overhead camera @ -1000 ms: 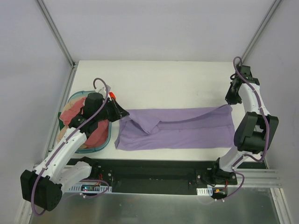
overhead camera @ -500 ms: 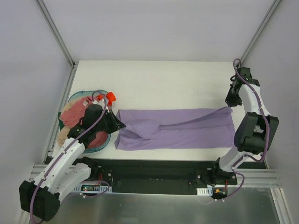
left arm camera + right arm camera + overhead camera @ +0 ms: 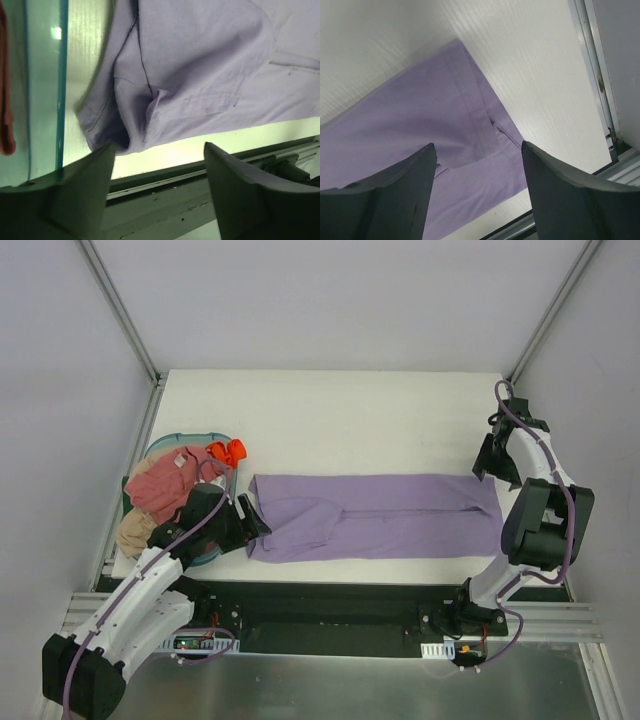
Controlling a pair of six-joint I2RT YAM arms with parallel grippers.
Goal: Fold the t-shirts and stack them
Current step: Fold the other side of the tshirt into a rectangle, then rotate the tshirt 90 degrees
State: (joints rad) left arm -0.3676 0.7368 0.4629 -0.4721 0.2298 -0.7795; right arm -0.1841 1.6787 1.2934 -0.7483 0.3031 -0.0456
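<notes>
Three t-shirts show from above. The lavender t-shirt (image 3: 400,515) is the one laid out, lying flat on the white bench (image 3: 330,410) as a long folded band running from side to side. Toward its left end a flap of cloth is turned over on top. The near left corner is bunched into a small rumple with the hem stitching showing. Its right end is squared off, with a slight pucker along the hem.

The left gripper (image 3: 258,524) sits low at the lavender t-shirt's near left corner. From the wrist view its jaws stand apart, the rumpled corner lies between and beneath them, and no cloth is pinched. The right gripper (image 3: 482,470) hangs above the shirt's far right corner. Its jaws too are spread and grasp nothing, with the hem corner lying flat below.

Left of the lavender t-shirt stands a teal basket (image 3: 178,438). The pink-red t-shirt (image 3: 160,485) is heaped in it and the tan t-shirt (image 3: 135,533) slumps over its near side, both apart from the lavender one. A small orange-red thing (image 3: 228,451) lies just beyond the lavender t-shirt's far left corner, by the basket's rim; what it is I cannot tell.
</notes>
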